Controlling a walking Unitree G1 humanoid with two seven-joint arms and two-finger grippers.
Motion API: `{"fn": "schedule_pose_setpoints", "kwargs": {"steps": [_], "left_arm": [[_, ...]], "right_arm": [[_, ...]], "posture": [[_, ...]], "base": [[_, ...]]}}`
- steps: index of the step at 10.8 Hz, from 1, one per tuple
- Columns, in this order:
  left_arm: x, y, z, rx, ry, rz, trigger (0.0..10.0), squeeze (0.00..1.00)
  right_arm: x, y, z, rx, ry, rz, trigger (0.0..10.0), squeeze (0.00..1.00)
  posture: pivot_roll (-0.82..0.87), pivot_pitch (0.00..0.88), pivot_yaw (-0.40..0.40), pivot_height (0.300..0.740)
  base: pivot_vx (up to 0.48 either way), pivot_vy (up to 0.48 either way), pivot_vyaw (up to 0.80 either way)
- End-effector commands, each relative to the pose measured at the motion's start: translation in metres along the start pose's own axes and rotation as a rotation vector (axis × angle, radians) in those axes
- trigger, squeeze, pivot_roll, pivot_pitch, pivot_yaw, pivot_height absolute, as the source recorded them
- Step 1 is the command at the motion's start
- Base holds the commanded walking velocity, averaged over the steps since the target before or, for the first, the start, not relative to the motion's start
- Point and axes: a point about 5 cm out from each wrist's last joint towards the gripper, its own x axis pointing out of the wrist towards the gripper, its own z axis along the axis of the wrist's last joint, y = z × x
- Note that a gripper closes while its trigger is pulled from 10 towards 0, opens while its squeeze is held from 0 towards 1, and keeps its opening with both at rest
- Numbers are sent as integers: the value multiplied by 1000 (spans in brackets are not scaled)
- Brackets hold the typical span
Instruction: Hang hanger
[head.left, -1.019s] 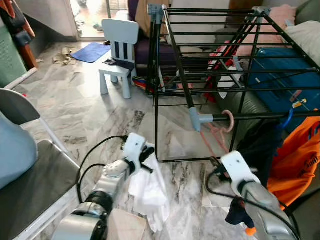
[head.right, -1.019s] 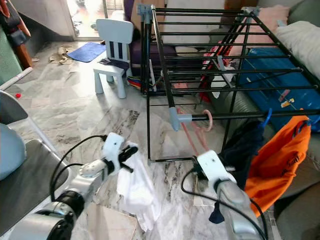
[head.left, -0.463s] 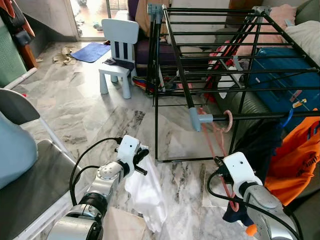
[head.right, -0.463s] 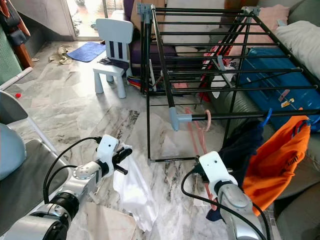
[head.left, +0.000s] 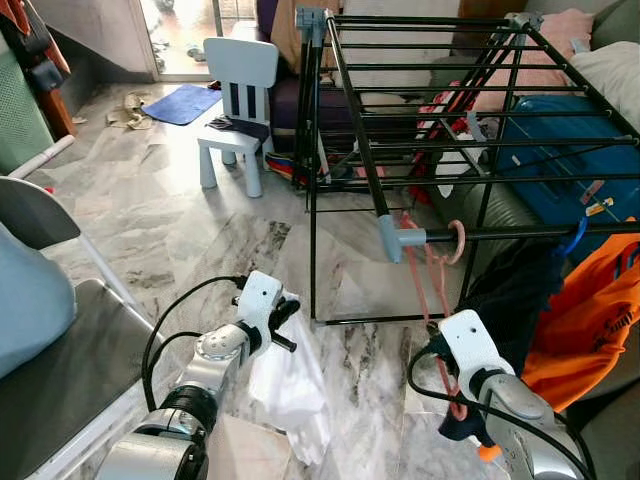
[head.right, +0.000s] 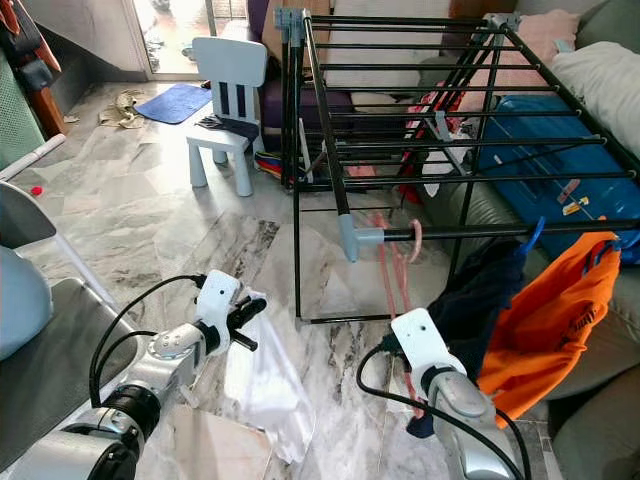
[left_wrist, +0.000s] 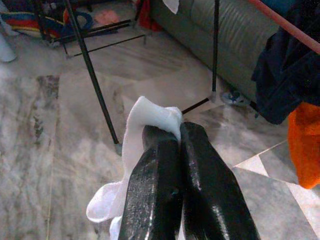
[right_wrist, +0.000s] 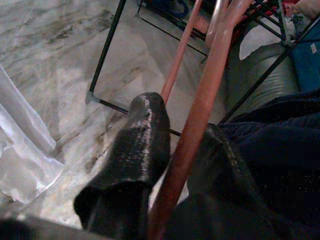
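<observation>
Pink hanger (head.left: 432, 285), one, hooked on the front rail of one black drying rack (head.left: 420, 110), hung down to the right hand (right_wrist: 175, 165) at the scene's 5 o'clock. Its rod ran between the two black fingers (right_wrist: 137, 150), which stood open around it. Two garments, one navy (head.left: 515, 295) and one orange (head.left: 585, 315), hung at 3 o'clock of the hanger. Left hand (left_wrist: 172, 150), at 7 o'clock, was pressed together on one white cloth (head.left: 290, 385) dangling over the marble floor (head.left: 160, 220). One white child's chair (head.left: 238, 105) stood at 11 o'clock.

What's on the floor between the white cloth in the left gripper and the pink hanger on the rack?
Between the white cloth and the pink hanger, the head views show bare marble floor, crossed by the drying rack's black corner leg and bottom bar.
</observation>
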Motion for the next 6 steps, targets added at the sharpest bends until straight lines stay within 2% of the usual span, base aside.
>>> {"fn": "schedule_pose_setpoints", "kwargs": {"steps": [1, 4, 5, 6], "left_arm": [[2, -1, 6, 19, -18, -6, 10000, 0], [4, -5, 5, 19, -14, -19, 10000, 0], [4, -5, 6, 20, -13, -20, 10000, 0], [3, -5, 5, 22, -10, -20, 10000, 0]], "right_arm": [[-2, -7, -4, -3, 20, -23, 1098, 0], [-5, -14, -4, -26, 23, -46, 1765, 0], [-5, -15, -5, -32, 24, -48, 1647, 0], [-5, -17, -5, -39, 26, -51, 2196, 0]], "posture": [[48, 0, -48, 740], [43, 0, -45, 740], [45, 0, -45, 740], [46, 0, -44, 740]], "base": [[0, 0, 0], [0, 0, 0], [0, 0, 0], [0, 0, 0]]}}
